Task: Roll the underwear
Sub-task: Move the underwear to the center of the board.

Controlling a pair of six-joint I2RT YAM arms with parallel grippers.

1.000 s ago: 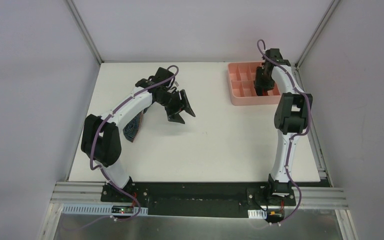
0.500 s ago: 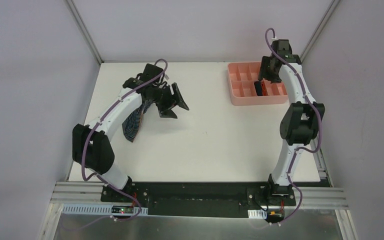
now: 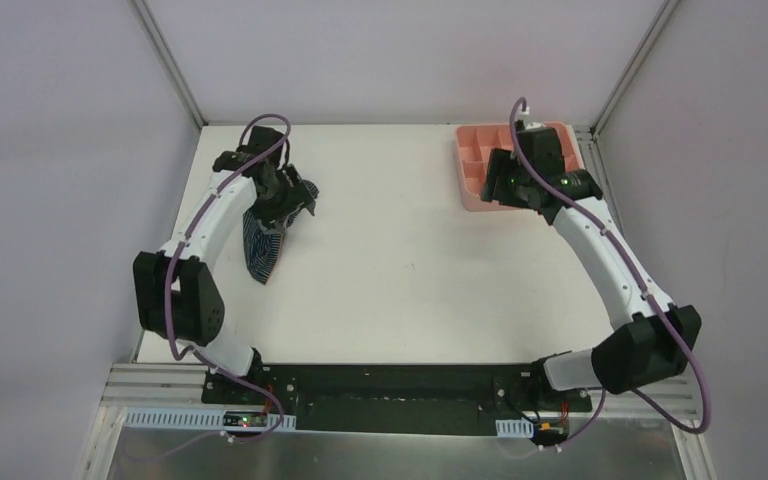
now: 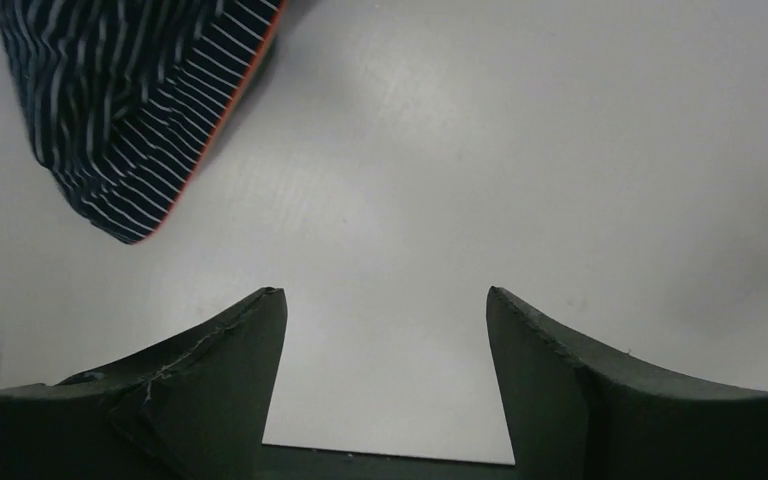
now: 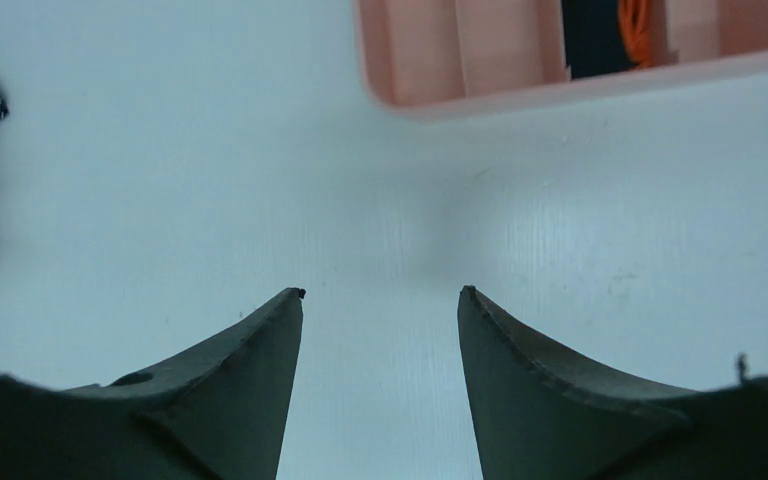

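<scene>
- a white table (image 3: 410, 290) fills the scene, with grey walls on the left, right and far sides.
- the left arm (image 3: 210, 215) rises from its base at the near edge and curves up the left side of the table towards the far left corner.
- the right arm (image 3: 610, 265) bends out wide to the right, then reaches back in towards the far right corner.
- a pink compartment tray (image 3: 470, 175) sits at the far right of the table, partly hidden in the overhead view by the right arm's wrist.
- the striped underwear (image 3: 262, 248), dark blue with thin pale stripes and an orange edge, lies loose and unrolled on the far left of the table, partly under the left arm.
- the navy underwear (image 5: 600, 35), showing a patch of orange, sits bundled inside a compartment in the tray's near row.
- the left gripper (image 4: 385, 295) hangs over bare table just beside the striped underwear, its jaws wide apart with nothing between them.
- the right gripper (image 5: 380, 292) hangs over bare table just near of the tray's left corner, its jaws apart and holding nothing.
</scene>
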